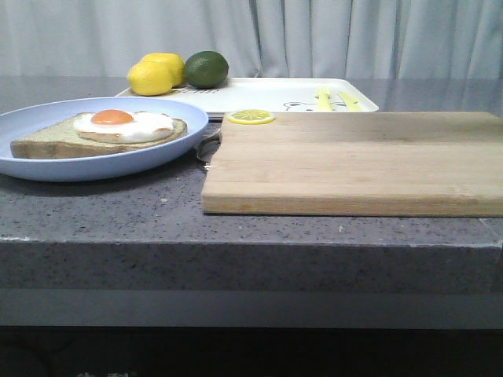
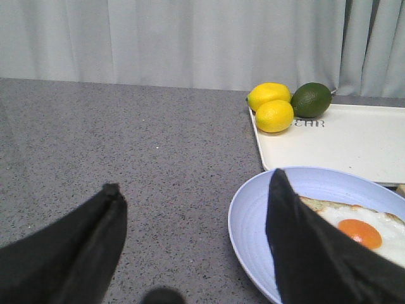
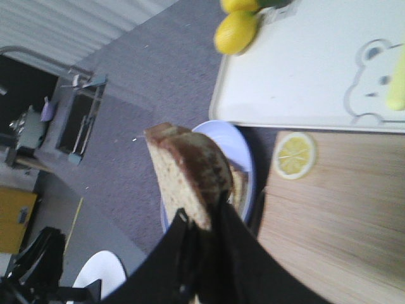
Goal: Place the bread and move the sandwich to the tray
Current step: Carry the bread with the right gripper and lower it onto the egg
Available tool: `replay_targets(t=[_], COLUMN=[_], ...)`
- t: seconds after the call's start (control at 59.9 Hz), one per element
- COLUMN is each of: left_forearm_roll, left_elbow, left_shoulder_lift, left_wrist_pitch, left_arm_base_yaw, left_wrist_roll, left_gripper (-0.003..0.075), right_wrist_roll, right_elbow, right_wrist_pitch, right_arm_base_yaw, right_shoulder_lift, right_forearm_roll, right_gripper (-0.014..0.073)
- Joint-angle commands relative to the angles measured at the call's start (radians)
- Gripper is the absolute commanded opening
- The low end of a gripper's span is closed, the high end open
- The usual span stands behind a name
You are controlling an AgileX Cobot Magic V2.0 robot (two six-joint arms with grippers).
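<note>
Left gripper [image 2: 190, 253]: filled the foreground of the left wrist view; its two dark fingers [image 2: 76, 247] stood wide apart, released, with nothing between them.
Counter [image 2: 126, 152]: grey speckled stone showed in the gap between the left jaws and beyond them.
Plate [image 2: 253, 215]: round, light blue; its rim ran just behind the tip of the left gripper's finger on the egg side.
Sandwich base [image 1: 94, 141]: one brown-crusted slice lay flat in the plate, a fried egg [image 1: 123, 124] with an orange yolk on top of it.
Right gripper [image 3: 204, 237]: clenched on the bread, its fingers pinching the slice's lower edge.
Bread [image 3: 186, 171]: plain thick slice, brown crust and pale crumb, standing on edge out of the right jaws, in the air over the near rim of the plate.
Tray [image 3: 297, 69]: white, low-rimmed, with a cartoon bear print; lay past the plate, well apart from both grippers.
Cutting board [image 1: 354, 161]: pale wood, beside the plate; off to one side of the right jaws.
Lemon slice [image 3: 295, 154]: on the board's corner nearest the tray.
Lemons [image 1: 156, 75] and avocado [image 1: 206, 69]: grouped at the tray's far corner.
Yellow pieces [image 1: 336, 99]: two small items on the tray; kind unclear.
</note>
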State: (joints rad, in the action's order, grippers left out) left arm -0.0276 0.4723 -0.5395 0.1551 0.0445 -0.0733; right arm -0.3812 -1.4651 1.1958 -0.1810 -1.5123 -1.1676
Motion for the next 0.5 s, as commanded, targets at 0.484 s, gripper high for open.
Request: replay_targets(t=[0.484], left_forearm_roll=[0.0], left_elbow=[0.038], left_shoulder_lift=[-0.007], left_wrist_pitch=[-0.08], left_arm_base_yaw=[0.007], left_wrist_roll=[-0.005], left_gripper=[0.0458], right_wrist_roll=[-0.011], right_elbow=[-0.032], right_wrist_pitch=[-0.607], right_arm_base_yaw=[0.676], right_shoulder_lift=[-0.144], right_forearm_roll=[-0.3], right_gripper=[-0.0071])
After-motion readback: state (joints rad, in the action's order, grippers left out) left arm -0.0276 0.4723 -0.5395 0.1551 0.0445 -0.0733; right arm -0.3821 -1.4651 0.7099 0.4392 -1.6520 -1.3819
